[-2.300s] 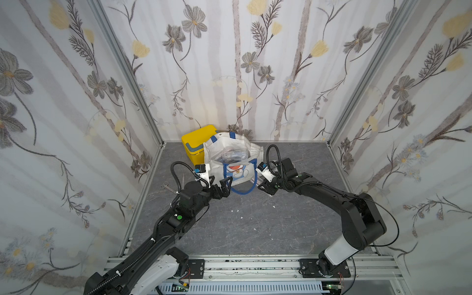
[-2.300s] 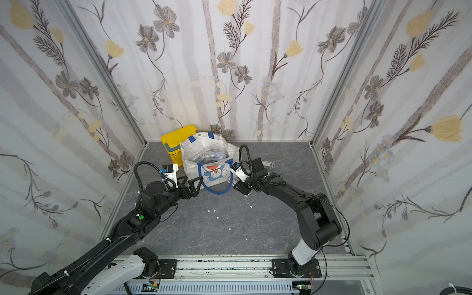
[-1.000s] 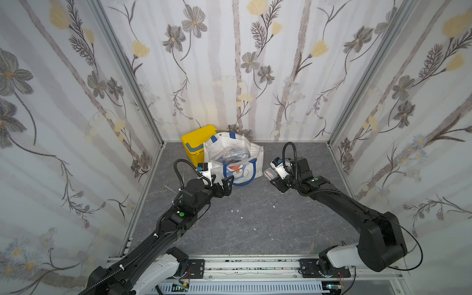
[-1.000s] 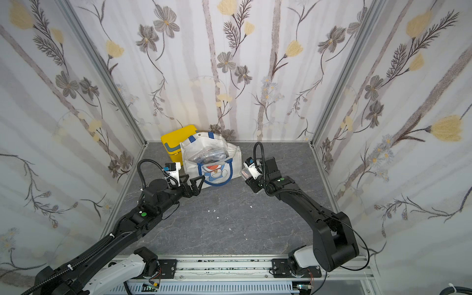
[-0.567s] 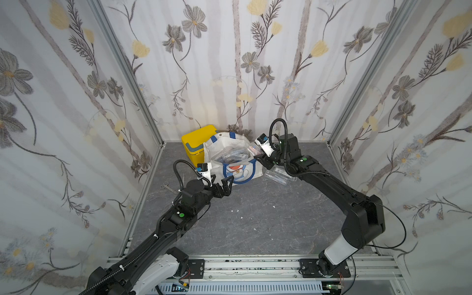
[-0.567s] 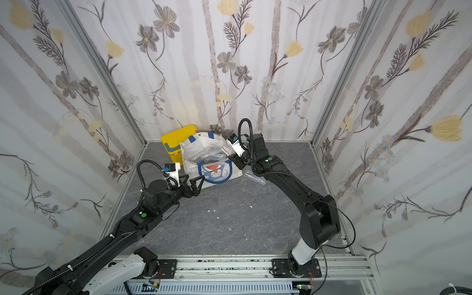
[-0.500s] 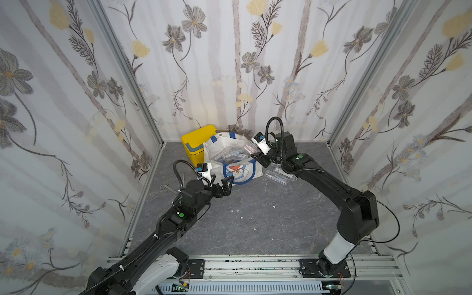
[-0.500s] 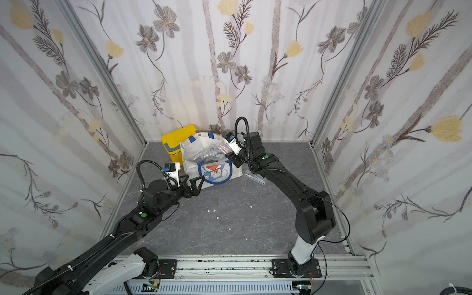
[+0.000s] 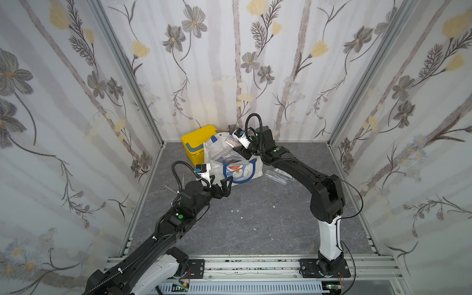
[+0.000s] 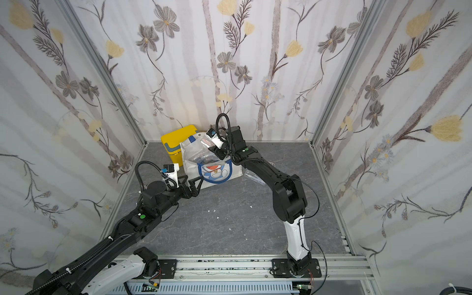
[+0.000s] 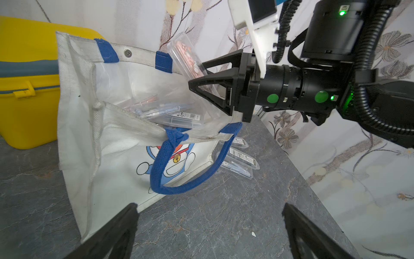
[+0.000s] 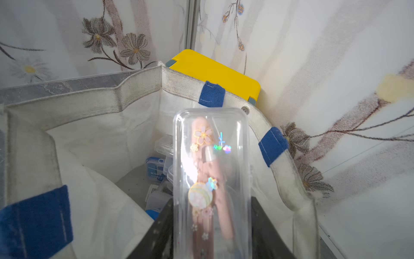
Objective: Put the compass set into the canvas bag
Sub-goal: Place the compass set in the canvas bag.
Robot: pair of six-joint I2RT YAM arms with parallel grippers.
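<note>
The compass set, in its clear case, is hanging tilted over the open mouth of the canvas bag, its upper end rising beside the far rim, with the right gripper clamping its lower end. The left gripper is gaping empty before the bag, so nothing is propping the sagging front wall. Released this high and this tilted, the case is likely risking a tumble over the rim toward the yellow box.
</note>
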